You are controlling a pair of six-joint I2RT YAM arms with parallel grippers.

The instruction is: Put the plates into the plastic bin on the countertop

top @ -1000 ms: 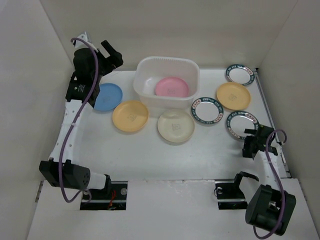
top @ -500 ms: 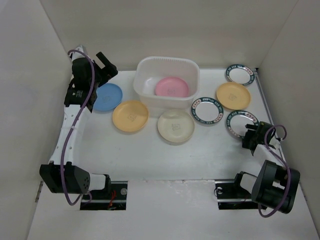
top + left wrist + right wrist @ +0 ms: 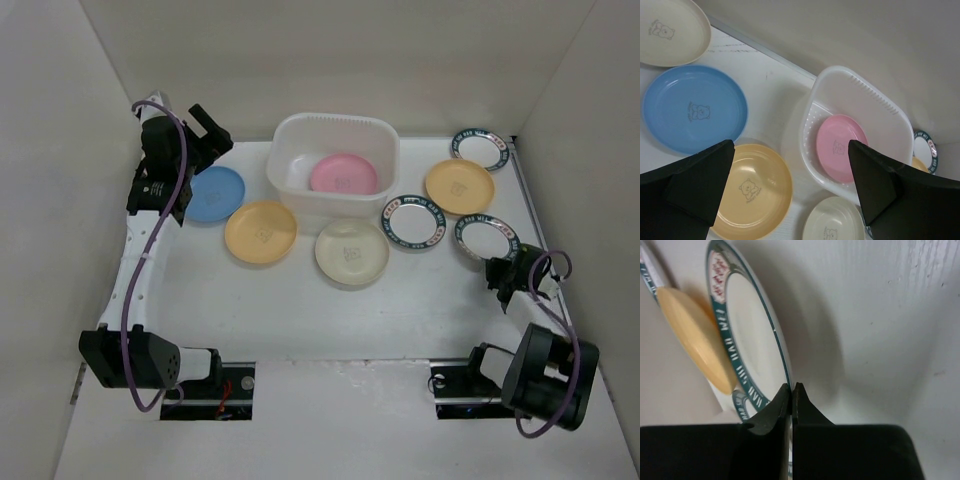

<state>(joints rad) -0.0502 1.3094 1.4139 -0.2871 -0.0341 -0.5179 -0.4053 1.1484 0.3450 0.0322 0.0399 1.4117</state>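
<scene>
- Matte white countertop [image 3: 300,300], boxed in by plain white walls [image 3: 330,60].
- Translucent white rounded plastic bin [image 3: 285,135] at 12 o'clock, holding a glossy pink round plate [image 3: 343,174].
- Blue round plate [image 3: 213,193] at the bin's 9 o'clock, cream round plate [image 3: 351,252] at its 6.
- Left gripper [image 3: 213,125], 10 o'clock: fingers wide apart, empty.
- Right gripper [image 3: 791,386], 4 o'clock: fingers pinched on the white teal-rimmed plate [image 3: 750,340]'s near rim.

The countertop [image 3: 300,300] carries the plastic bin [image 3: 290,150] and, seemingly, eight loose plates [image 3: 260,232] (three teal-rimmed).
</scene>
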